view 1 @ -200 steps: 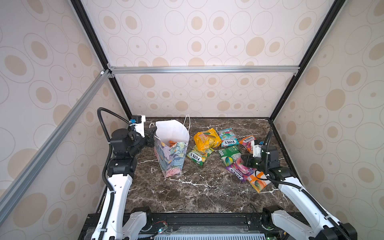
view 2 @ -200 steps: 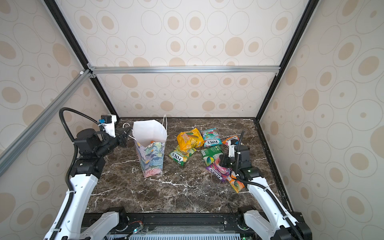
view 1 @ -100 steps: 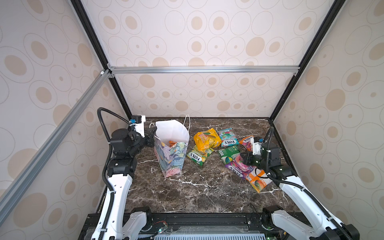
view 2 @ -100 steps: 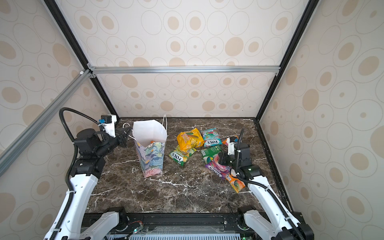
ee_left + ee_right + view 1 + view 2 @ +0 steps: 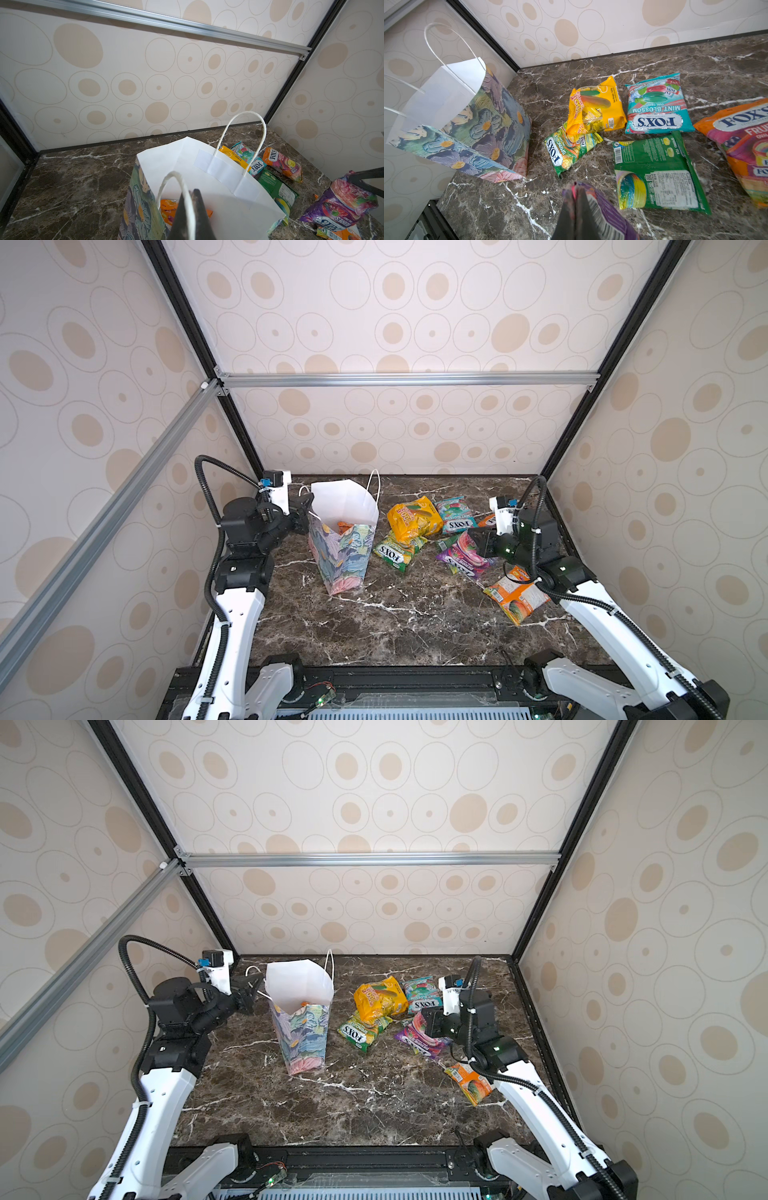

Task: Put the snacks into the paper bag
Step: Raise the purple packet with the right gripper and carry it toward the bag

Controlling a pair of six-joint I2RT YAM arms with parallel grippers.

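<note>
Left gripper pinches the bag's cord handle; right gripper clamps a purple packet (an orange packet lies inside the bag).

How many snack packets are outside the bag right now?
7. Yellow packet lying on a green packet; teal packet beside them; orange-pink packet right of the teal; second green packet, face down; purple packet in the right gripper; orange packet nearest the front. Some may be hidden.

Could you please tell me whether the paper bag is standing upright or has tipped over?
Upright: the paper bag stands on its base, mouth open upward, the left gripper pinching one cord handle.
</note>
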